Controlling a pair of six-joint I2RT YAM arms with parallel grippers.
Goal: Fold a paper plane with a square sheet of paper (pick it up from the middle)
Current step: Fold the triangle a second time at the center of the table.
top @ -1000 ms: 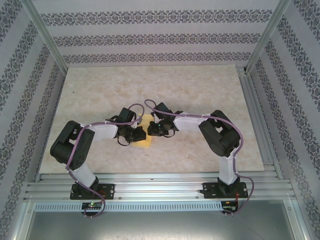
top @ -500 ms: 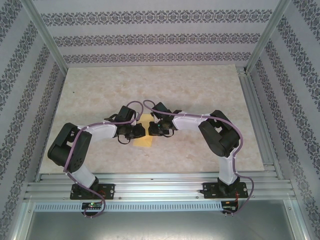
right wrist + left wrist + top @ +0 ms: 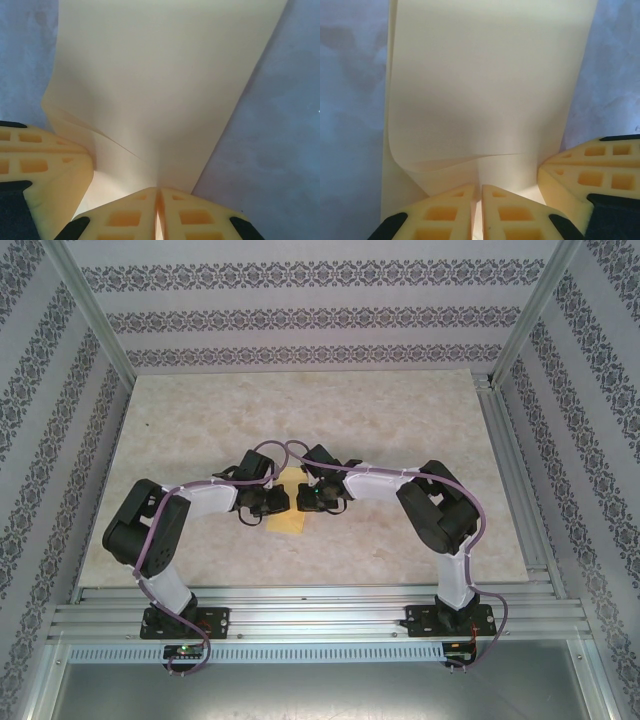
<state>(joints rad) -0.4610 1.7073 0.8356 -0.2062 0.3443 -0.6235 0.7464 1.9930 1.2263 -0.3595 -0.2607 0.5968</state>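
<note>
Where the task's thing sits: the thin, plain yellow-orange sheet of paper (image 3: pixel 286 521) is between my two grippers, over the near middle of the table, its free part reaching toward my bases.
Sheet's shape: from my left wrist camera it is doubled, with an upper layer curling over a lower one in a soft, rounded bend on the left side; no sharp crease shows there.
Sheet's edges: long and straight, narrowing toward my fingers in the right wrist view.
Sheet and table: I cannot tell whether the free part lies on the surface or hangs just above it.
Left gripper (image 3: pixel 477 194): my yellow ribbed fingers are nearly closed at the sheet's edge, not pinching it.
Right gripper (image 3: pixel 158 197): closed, clamping the paper's edge between its fingertips.
Grippers to each other: they face one another, just beside each other; one finger of each appears at the side of the other's wrist view, touching the paper.
Arms: both black-and-white, elbows bent outward, purple cables along them.
Table (image 3: pixel 400 430): beige, marbled, stone-look top.
Surroundings: striped, patterned wallpaper walls (image 3: pixel 320 315) and aluminium rails (image 3: pixel 320 612) at the near edge, where my bases are bolted.
</note>
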